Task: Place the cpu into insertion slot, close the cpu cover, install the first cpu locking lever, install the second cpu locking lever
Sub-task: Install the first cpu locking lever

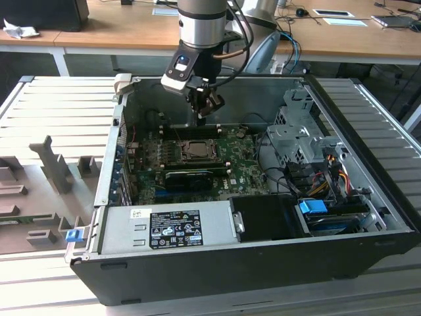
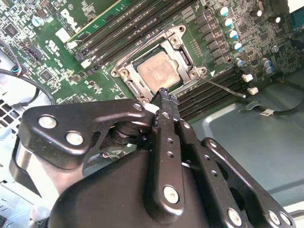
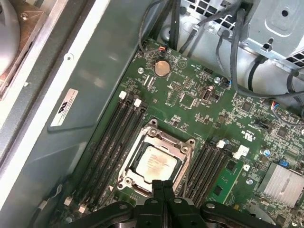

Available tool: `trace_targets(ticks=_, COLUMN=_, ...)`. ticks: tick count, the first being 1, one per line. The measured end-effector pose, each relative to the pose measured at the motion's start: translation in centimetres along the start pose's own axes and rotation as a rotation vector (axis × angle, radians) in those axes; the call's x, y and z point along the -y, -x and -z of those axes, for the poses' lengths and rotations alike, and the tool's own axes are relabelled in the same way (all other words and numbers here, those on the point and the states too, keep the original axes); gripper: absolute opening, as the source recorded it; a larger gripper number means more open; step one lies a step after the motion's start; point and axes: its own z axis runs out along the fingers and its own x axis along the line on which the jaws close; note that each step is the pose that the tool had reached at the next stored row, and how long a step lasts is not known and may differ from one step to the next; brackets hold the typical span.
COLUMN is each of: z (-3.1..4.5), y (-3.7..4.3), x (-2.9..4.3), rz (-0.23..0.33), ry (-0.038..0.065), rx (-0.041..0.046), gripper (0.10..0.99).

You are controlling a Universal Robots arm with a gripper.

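We see a long wooden desk (image 1: 125, 29) across the far side. Nearer us, a pale grey slatted worktop (image 1: 59, 105) spreads to both sides under even light.

bright, even daylight; the computer case (image 1: 217, 263) lies in soft shadow inside, pale glare washes its metal wall (image 3: 95, 71), and the end effector (image 2: 166, 95) looks nearly black.
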Motion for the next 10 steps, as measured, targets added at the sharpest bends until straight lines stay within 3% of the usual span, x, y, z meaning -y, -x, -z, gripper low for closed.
trace_targets(ticks=10, z=0.0, y=0.0, x=0.0, rz=0.063, ry=0.001, rx=-0.0014, gripper=0.106)
